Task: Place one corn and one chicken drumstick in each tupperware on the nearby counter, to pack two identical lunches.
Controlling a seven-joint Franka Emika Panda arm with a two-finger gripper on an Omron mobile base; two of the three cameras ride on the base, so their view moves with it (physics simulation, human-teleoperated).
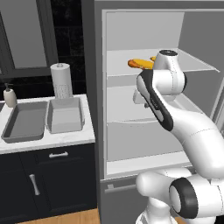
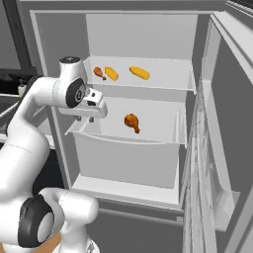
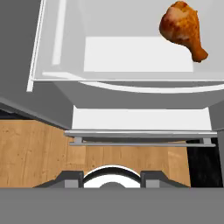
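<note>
Two risks come from how things lie now. The biggest thing, the open fridge [image 2: 148,123], has shelves close one above the other, and the white arm already reaches inside, so a careless lift could knock the arm or the claw [image 2: 92,118] against a shelf edge [image 2: 133,140]. The claw hangs at the left front of the middle shelf and carries nothing; its jaws are spread. One chicken drumstick [image 2: 132,122] lies well to the right of it, so a straight descent would probably miss. The drumstick tapers, and a pinch on the thin end may slip.

On the counter [image 1: 48,140] both tupperware are empty: the longer shallow one [image 1: 24,121] and, just beside it, the deeper one [image 1: 65,114]. On the top shelf lie the other drumstick [image 2: 99,72] and two corn cobs [image 2: 111,73] [image 2: 140,73]. The small drumstick and the nearer cob lie so close that the claw could disturb both.
</note>
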